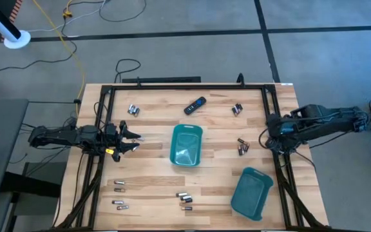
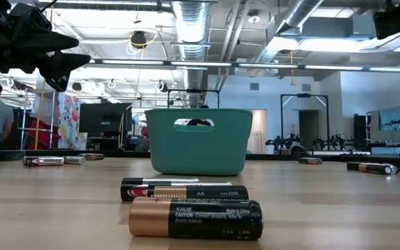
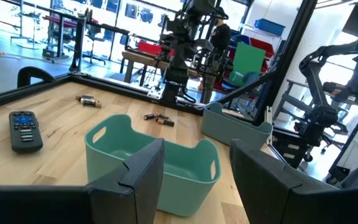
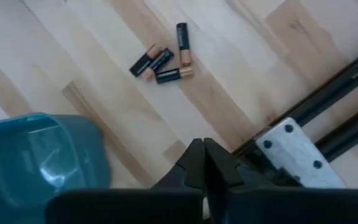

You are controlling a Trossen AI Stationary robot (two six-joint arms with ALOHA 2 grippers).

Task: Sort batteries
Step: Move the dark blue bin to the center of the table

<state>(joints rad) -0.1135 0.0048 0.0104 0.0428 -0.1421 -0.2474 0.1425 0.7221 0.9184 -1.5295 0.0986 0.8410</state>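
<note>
Batteries lie in small groups on the wooden table: far left (image 1: 133,110), far right (image 1: 237,109), right of centre (image 1: 242,147), near left (image 1: 119,187) and near centre (image 1: 185,198). Four of them lie on their sides close to the low camera (image 2: 193,219). One teal tray (image 1: 187,145) stands mid-table, another (image 1: 252,192) near right. My left gripper (image 1: 134,138) hovers open and level at the left edge, facing the middle tray (image 3: 151,158). My right gripper (image 4: 204,165) hangs shut above the right edge, pointing down, with a battery cluster (image 4: 163,59) ahead of it.
A black remote (image 1: 195,105) lies at the far middle. A black metal frame (image 1: 275,109) runs around the table's edges; its rail and a white bracket (image 4: 288,146) sit just below my right gripper. Bare wood lies between the battery groups.
</note>
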